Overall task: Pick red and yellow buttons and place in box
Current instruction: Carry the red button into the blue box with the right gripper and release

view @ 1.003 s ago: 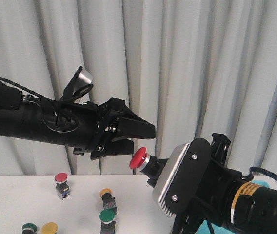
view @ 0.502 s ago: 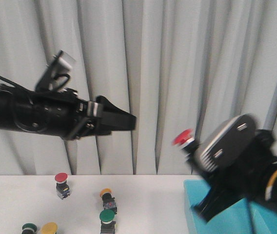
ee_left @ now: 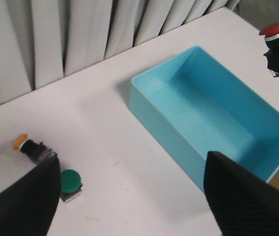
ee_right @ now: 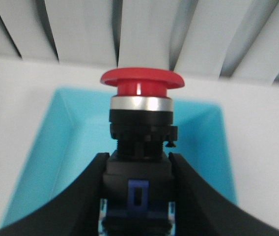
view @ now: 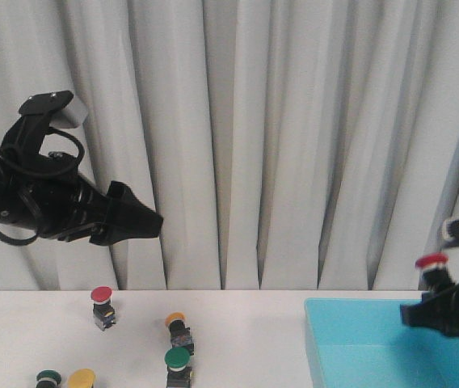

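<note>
My right gripper (view: pixel 448 297) is shut on a red button (view: pixel 432 260) and holds it upright above the right end of the turquoise box (view: pixel 359 305). The right wrist view shows the red cap (ee_right: pixel 142 78), my right gripper (ee_right: pixel 137 164) clamping the black body, and the box (ee_right: pixel 56 147) below. My left gripper (view: pixel 145 222) is open and empty, high above the table's left side. In the left wrist view my left gripper (ee_left: pixel 132 196) has its fingers (ee_left: pixel 237 196) wide apart over the table left of the box (ee_left: pixel 164 74), which is empty. The held red button (ee_left: pixel 273 28) shows there too.
On the table's left lie a red button (view: pixel 101 296), a yellow-orange button (view: pixel 174 320) on its side, a yellow button (view: pixel 82 377), and two green buttons (view: pixel 178 358) (view: pixel 48 377). The left wrist view shows the orange one (ee_left: pixel 20 142) and a green one (ee_left: pixel 70 180). Grey curtain behind.
My right arm has swung right and down with the red button to above the box. My left arm has pulled back to the left.
</note>
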